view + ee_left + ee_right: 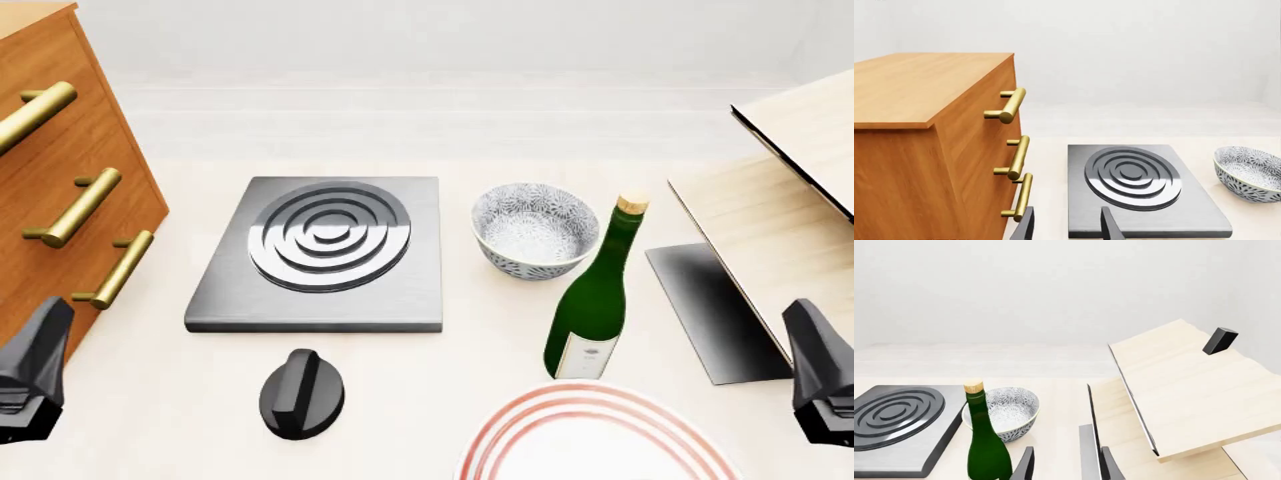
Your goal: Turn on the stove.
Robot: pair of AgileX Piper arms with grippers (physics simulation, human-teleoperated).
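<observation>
Stove (320, 262) sits mid-desk, its knob (302, 394) loose at 6 o'clock of the slab, reachable. Left hand (1067, 227) and right hand (1062, 465) both parted, empty, parked low at 7 and 5 o'clock.

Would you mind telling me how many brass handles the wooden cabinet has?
3. On the wooden cabinet front, at the table's left: top handle, middle handle, bottom handle, nearest the stove. The front view crops the cabinet, but the left wrist view shows no more.

Front cam overhead; wrist cams low; all share stove (320, 255)
</observation>
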